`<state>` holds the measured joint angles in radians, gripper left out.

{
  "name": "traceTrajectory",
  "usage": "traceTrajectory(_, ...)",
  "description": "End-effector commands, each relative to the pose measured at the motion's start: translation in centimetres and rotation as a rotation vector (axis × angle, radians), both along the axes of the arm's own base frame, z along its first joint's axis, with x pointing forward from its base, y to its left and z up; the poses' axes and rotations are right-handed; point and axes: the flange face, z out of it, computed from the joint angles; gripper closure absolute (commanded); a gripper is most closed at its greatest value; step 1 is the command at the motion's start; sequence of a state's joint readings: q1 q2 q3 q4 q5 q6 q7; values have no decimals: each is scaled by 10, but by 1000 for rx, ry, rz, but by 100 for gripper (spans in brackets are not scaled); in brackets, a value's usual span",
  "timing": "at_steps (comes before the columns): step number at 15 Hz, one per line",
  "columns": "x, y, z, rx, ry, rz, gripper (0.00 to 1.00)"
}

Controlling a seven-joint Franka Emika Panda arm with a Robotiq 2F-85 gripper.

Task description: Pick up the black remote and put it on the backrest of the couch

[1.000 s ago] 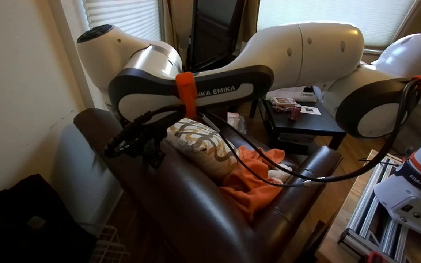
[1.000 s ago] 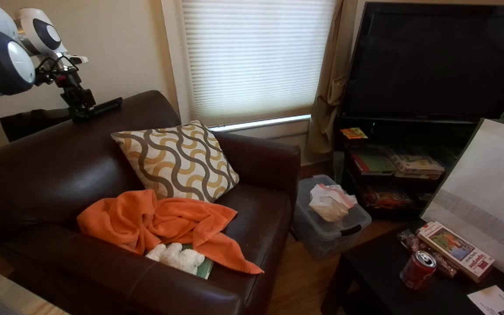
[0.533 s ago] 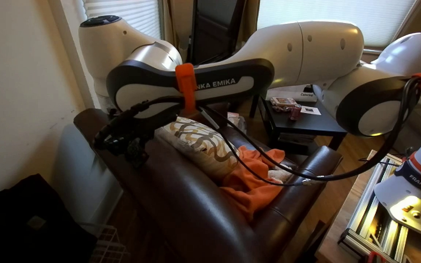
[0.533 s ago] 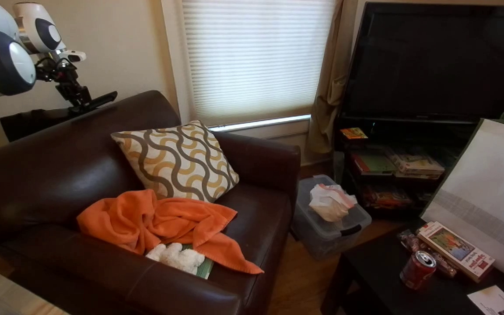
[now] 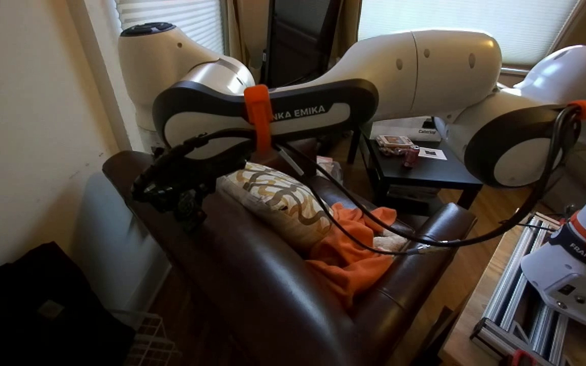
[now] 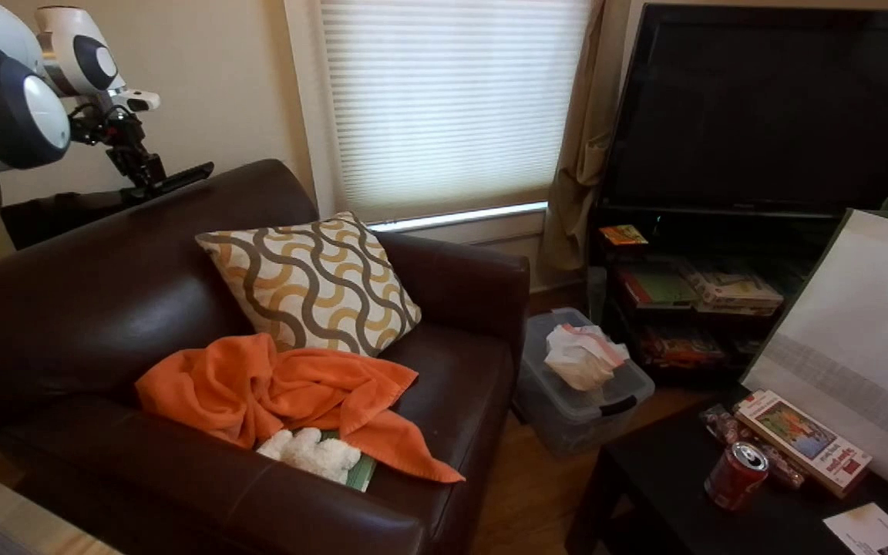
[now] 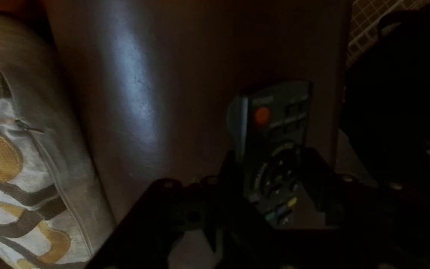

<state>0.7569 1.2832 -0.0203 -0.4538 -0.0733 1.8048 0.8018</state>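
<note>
Black remote [image 7: 274, 136] is held between fingers [image 7: 316, 179] over the backrest [image 7: 192, 93]

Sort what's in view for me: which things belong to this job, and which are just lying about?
Belongs to the job:
black remote
end effector, gripping it
backrest of the couch, its destination

Just lying about:
patterned cushion
orange cloth
fluffy white item
red can
plastic bin

Smooth, glossy leather backrest [image 5: 255, 262] — black remote [image 7: 269, 144] in dull plastic, matt cloth cushion [image 6: 317, 285], shiny metal can [image 6: 734, 478]
</note>
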Motion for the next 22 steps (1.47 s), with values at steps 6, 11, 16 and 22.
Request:
traceTrajectory(6,10,-14,-15,20,53,40,28)
traceTrajectory(11,11,-17,-16,-12,50,48,0)
traceTrajectory(16,9,-18,-20,-26,59,49,0)
traceTrajectory(22,-1,-16,7,-100,56,31,0)
